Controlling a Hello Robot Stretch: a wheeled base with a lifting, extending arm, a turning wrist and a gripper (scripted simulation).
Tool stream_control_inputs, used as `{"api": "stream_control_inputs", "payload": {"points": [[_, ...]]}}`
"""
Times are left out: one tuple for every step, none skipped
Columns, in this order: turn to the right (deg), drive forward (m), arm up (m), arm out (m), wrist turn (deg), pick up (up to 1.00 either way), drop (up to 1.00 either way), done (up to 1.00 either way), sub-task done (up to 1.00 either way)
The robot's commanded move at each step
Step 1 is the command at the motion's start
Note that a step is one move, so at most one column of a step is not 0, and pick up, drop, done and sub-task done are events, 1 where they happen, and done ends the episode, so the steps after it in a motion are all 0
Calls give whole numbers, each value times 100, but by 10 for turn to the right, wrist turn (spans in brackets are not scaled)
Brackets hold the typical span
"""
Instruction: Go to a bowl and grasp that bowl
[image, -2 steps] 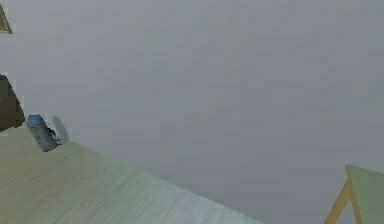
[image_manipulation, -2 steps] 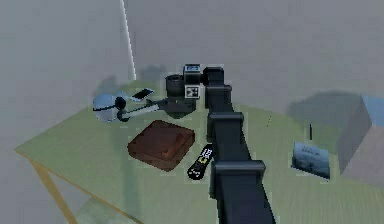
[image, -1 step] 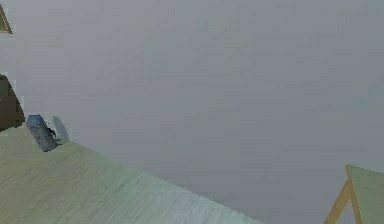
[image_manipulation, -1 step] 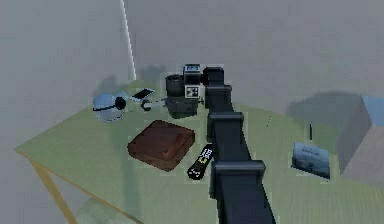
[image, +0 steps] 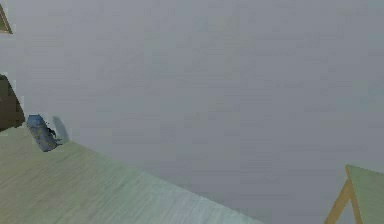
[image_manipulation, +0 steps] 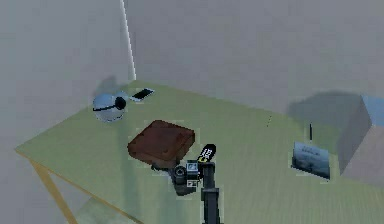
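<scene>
Nearest in, the arm (image_manipulation: 208, 200), a dark bar rising off the bottom edge. At its end is the gripper (image_manipulation: 183, 176), well in over the table. Claw wide or narrow? Cannot tell. A flat brown slab (image_manipulation: 160, 142) lies on the tabletop just behind the fingers, so I cannot tell whether it holds anything either.

Toward the table's far-left corner in the arm side view stands a round, pale blue-white thing. By its shape I take that for a ball, not the bowl, though I won't swear to it. A small dark flat thing (image_manipulation: 143, 94) lies just beside it, nearer the far edge. The ball is well apart from the gripper, with the slab between them.

Handling the bowl, as I judge it: stiff, fairly light, smooth-skinned and so slippery, and likely to chip if knocked off the table. The rounded belly offers little to grip. The rim looks the better hold, one finger inside the wall and one outside.
</scene>
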Motion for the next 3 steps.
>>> {"api": "stream_control_inputs", "payload": {"points": [[0, 0, 0, 0, 0, 100, 0, 0, 0], [0, 0, 10, 0, 0, 0, 0, 0, 0], [0, 0, 0, 0, 0, 0, 0, 100, 0]]}}
